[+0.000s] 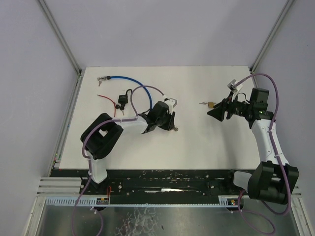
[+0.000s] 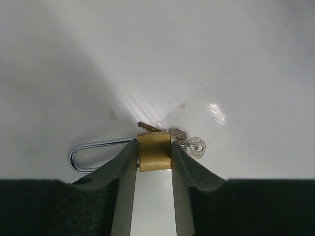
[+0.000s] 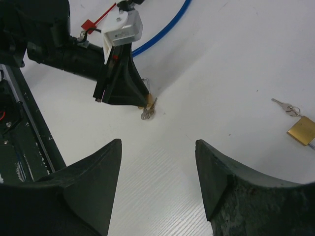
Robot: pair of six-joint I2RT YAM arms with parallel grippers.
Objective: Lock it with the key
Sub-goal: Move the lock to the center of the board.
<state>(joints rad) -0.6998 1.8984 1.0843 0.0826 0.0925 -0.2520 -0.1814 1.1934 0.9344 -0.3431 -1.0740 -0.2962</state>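
Observation:
My left gripper (image 2: 154, 147) is shut on the body of a brass padlock (image 2: 154, 151) lying on the white table. Its long steel shackle (image 2: 91, 150) sticks out to the left, and a ring of silver keys (image 2: 191, 145) lies at its right, one key against the body's far end. In the top view this gripper (image 1: 170, 123) is near the centre. My right gripper (image 3: 157, 142) hangs open above bare table, nothing between its fingers. A second brass padlock (image 3: 301, 130) with keys (image 3: 284, 105) lies near it, just beyond the gripper (image 1: 214, 112) in the top view.
A blue cable lock (image 1: 128, 81) curves across the far left of the table, with a black padlock (image 1: 122, 100) and a red tie (image 1: 107, 100) beside it. Grey walls close in the table's left, back and right edges.

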